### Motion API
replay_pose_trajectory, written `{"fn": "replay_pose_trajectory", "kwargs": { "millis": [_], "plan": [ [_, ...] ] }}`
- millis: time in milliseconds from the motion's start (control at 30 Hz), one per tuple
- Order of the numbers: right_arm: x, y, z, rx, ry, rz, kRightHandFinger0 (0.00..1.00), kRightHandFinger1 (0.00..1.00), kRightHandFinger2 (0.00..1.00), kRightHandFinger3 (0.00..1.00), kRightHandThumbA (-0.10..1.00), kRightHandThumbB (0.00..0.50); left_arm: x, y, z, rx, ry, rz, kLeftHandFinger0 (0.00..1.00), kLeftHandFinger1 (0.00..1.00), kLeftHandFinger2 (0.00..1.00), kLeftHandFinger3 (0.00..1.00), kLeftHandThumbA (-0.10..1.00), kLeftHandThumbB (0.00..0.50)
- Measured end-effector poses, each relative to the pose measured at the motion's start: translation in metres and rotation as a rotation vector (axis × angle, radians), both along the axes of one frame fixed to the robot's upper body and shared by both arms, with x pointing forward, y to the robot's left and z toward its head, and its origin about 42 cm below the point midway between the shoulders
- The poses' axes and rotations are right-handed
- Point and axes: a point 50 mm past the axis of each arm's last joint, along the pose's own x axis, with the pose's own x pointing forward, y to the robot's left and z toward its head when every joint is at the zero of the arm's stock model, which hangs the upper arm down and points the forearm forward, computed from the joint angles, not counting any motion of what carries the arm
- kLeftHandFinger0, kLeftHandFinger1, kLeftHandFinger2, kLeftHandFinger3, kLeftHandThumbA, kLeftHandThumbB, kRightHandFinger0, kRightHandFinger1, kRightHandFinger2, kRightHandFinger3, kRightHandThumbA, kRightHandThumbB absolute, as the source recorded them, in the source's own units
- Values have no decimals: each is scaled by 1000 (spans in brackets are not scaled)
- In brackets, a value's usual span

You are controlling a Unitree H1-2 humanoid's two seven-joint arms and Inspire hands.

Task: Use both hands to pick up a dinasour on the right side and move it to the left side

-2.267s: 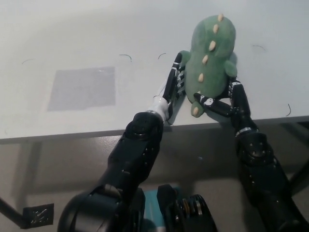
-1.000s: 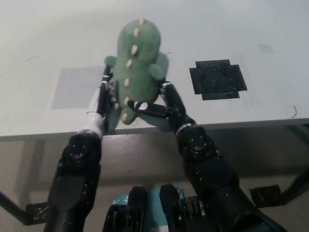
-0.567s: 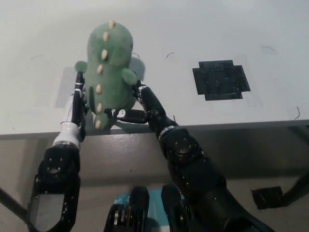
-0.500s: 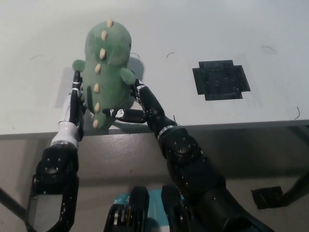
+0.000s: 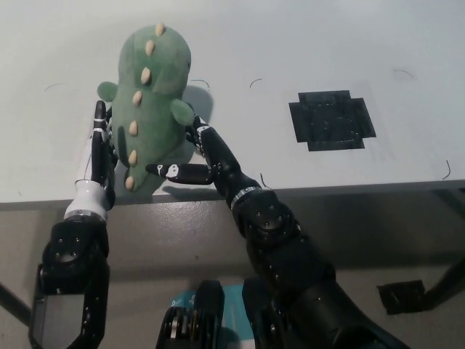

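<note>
A green plush dinosaur (image 5: 149,102) with cream spikes down its back stands upright over the left part of the white table (image 5: 240,43), near the front edge. Both hands press on it from opposite sides. My left hand (image 5: 98,149) lies flat against its left flank. My right hand (image 5: 196,156) clamps its right flank, one finger lying across its lower back. Whether the toy touches the tabletop is hidden by the hands.
A black square patch (image 5: 331,120) is stuck on the table at the right. A pale grey patch lies mostly hidden under the dinosaur. The table's front edge (image 5: 349,187) runs just below the hands.
Both hands have carried the dinosaur from the right side of the table leftward, past the black patch, to the left side. In the last half second it drifted slightly further left.
</note>
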Motion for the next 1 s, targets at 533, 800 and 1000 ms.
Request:
{"fn": "replay_pose_trajectory", "kwargs": {
  "millis": [533, 800, 1000],
  "plan": [
    [6, 0, 2, -60, -16, 11, 1000, 1000, 1000, 1000, 1000, 0, 9, -2, -15, -55, 48, 1, 1000, 1000, 1000, 1000, 1000, 392],
    [9, -2, -9, -111, 24, 11, 1000, 1000, 1000, 1000, 1000, 4, 13, -1, -30, -96, 71, 11, 1000, 1000, 1000, 1000, 1000, 423],
    [13, -1, -7, -121, 26, 12, 1000, 1000, 1000, 1000, 1000, 3, 17, -2, -31, -112, 72, 10, 1000, 1000, 1000, 1000, 1000, 415]
  ]
}}
